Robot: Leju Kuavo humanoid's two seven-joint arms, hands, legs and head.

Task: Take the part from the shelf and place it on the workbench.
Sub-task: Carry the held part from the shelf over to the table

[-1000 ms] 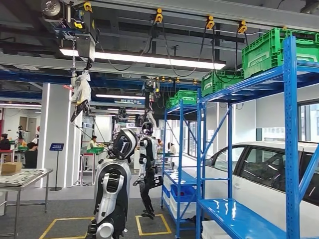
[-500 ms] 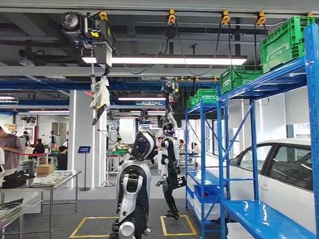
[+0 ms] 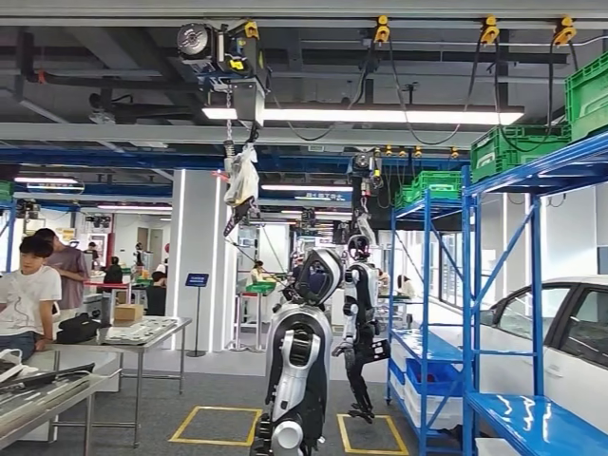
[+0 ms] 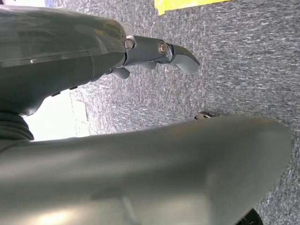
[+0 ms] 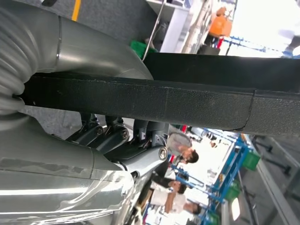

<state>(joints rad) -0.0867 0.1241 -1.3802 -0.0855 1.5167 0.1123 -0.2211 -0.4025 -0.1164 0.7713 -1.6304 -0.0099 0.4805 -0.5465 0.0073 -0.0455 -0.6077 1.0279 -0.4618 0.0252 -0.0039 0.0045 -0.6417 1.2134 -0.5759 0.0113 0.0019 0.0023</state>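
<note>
The right hand (image 5: 116, 140) holds the part (image 5: 198, 101), a long flat black strip with a grainy surface. In the right wrist view the strip runs across the whole picture, and the dark fingers (image 5: 141, 136) are curled against its underside, with the grey thumb cover on the other side of it. So the part is in the right hand, off the shelf and not on a worktop.

The left hand (image 4: 155, 51) appears in the left wrist view above grey carpet floor (image 4: 240, 61). Its fingers are stretched out and slightly apart, and nothing is between them. A yellow floor marking (image 4: 183, 3) lies at the edge of that picture.

The head view looks into a large hall. On the right stands a blue shelf (image 3: 534, 285) with green crates (image 3: 516, 147) on its top level and a shiny blue board lower down. Behind the shelf there is a white car (image 3: 574, 332). In the middle two other humanoid robots (image 3: 301, 370) stand on the carpet, one nearer and one (image 3: 362, 323) further back beside a second blue shelf. On the left there is a grey worktop (image 3: 143, 334) with flat pieces on it, and a person in a white shirt (image 3: 28, 294) sits near it. A hoist (image 3: 226, 57) hangs from the ceiling rail, with a wrapped hook (image 3: 240, 185) below it.
</note>
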